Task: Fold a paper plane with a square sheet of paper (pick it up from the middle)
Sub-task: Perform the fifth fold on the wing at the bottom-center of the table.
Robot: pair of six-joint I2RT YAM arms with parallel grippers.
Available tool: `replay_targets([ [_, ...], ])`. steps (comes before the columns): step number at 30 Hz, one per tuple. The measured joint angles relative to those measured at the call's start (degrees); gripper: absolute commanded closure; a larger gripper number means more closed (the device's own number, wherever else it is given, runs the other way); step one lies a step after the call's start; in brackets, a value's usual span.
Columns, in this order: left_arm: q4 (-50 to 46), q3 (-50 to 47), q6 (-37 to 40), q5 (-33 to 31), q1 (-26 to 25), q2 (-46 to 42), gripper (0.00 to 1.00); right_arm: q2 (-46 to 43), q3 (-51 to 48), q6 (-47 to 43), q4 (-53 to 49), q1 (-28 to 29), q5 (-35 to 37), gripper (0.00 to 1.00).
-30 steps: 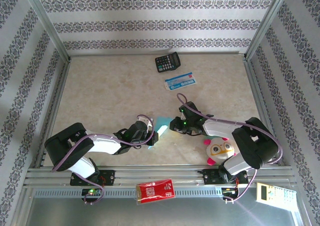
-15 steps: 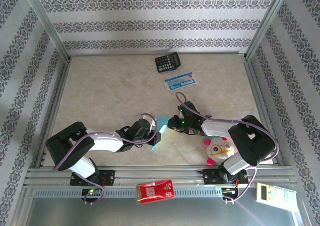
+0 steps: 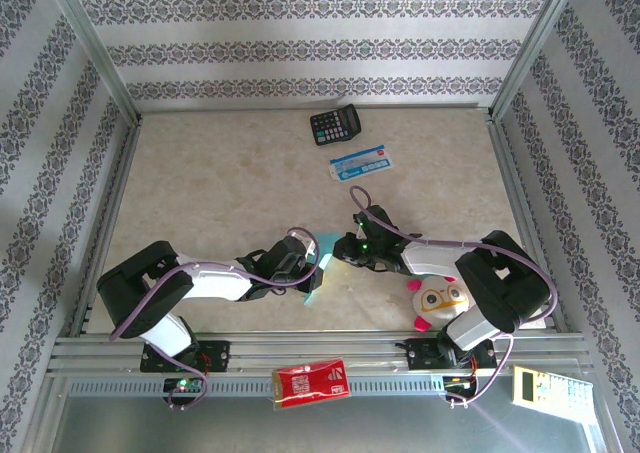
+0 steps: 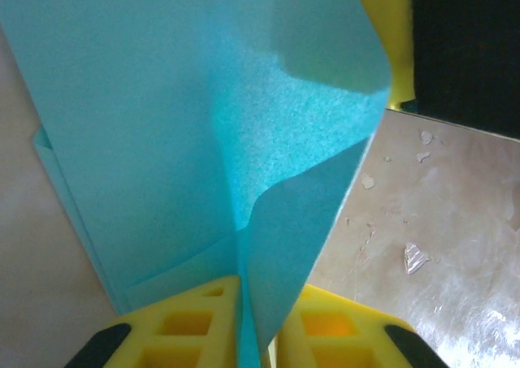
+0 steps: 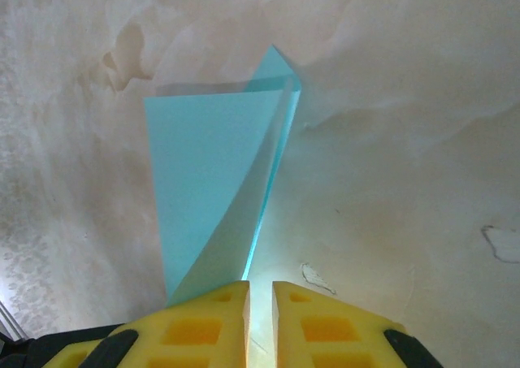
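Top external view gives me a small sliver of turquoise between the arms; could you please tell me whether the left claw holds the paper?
Observer: Yes; on the left wrist camera the paper runs down into the left claw, pinched between its yellow fingers.
Operator: And the right claw?
Observer: Its wrist camera shows the right claw slightly open and empty beside a creased edge, the paper widening away from it.
Operator: Is the paper lying flat?
Observer: No; the left wrist camera shows one flap curling off the layer behind.
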Motion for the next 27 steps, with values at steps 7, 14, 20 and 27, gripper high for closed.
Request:
replay_targets([
  [7,-0.52,-0.15,0.22,0.15,0.00,-0.74,1.00,-1.97,-0.85,-0.50,-0.61,-0.20,0.07,0.83],
  [14,6.03,-3.98,-2.95,3.80,0.09,-3.02,1.00,-8.92,-1.55,-4.48,-4.68,-2.86,0.48,0.81],
  [20,14.19,-6.54,-7.91,8.63,0.57,-0.35,1.00,-12.81,-1.60,-7.98,-6.73,-3.93,0.07,0.81],
  [27,22.58,-8.11,-13.18,13.66,2.45,3.89,1.00,-13.29,-1.60,-11.50,-9.09,-3.93,-1.57,0.81],
])
